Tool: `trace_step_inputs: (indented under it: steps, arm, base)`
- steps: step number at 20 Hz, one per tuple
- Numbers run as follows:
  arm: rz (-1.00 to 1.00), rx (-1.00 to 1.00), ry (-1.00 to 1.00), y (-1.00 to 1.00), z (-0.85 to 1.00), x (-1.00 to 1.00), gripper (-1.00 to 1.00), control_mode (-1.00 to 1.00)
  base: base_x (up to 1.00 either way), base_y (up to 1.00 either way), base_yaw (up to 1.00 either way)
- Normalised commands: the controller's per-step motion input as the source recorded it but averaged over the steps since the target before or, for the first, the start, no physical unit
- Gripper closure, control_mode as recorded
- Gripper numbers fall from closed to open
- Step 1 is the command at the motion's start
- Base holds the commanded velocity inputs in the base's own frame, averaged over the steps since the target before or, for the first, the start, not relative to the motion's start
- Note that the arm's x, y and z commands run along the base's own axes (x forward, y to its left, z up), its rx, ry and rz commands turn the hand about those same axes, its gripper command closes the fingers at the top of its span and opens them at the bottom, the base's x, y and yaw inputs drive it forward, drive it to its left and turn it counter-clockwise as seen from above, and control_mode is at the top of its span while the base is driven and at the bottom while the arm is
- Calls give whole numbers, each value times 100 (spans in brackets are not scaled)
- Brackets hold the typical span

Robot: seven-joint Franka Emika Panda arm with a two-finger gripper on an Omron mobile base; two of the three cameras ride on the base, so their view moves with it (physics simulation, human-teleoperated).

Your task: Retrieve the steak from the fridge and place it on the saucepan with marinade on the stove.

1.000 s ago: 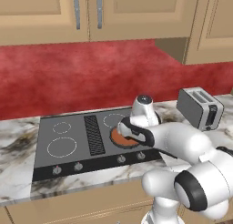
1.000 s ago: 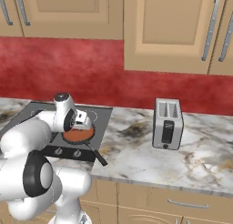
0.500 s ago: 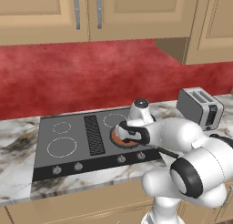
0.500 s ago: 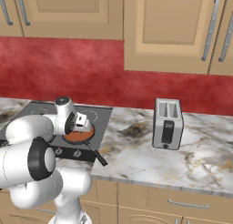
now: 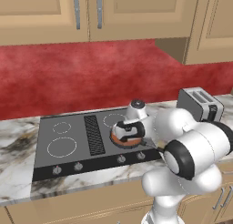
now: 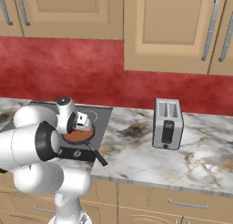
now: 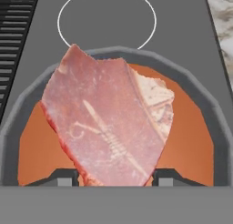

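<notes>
The steak (image 7: 104,123), a flat pink-red slab, hangs between my finger tips, and my gripper (image 7: 113,177) is shut on it. Directly below lies the saucepan (image 7: 118,52), grey-rimmed, with orange-brown marinade (image 7: 191,136) inside. In the left base view my gripper (image 5: 129,129) hovers just over the saucepan (image 5: 127,140) on the stove (image 5: 68,145), at its front right burner. From the right base view, the gripper (image 6: 82,123) sits above the saucepan (image 6: 77,136) on the stove (image 6: 102,116). The fridge is out of view.
A silver toaster (image 5: 200,104) (image 6: 167,124) stands on the marble counter right of the stove. The pan's dark handle (image 6: 98,157) sticks out toward the counter's front edge. Wooden cabinets hang above a red backsplash.
My hand has shifted slightly left and lower over the saucepan, and the elbow has swung forward. The steak stays in the grip.
</notes>
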Motion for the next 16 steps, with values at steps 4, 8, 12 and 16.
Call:
trace_step_inputs:
  steps: [4, 8, 12, 16]
  arm:
    - [0, 0, 0, 6, -10, 19, 100, -100]
    - [0, 0, 0, 1, -20, 13, 100, -100]
    - [0, 0, 0, 0, -19, 9, 100, -100]
    - [0, 0, 0, 0, -9, 8, 100, -100]
  base:
    - [0, 0, 0]
    - [0, 0, 0]
    - [0, 0, 0]
    - [0, 0, 0]
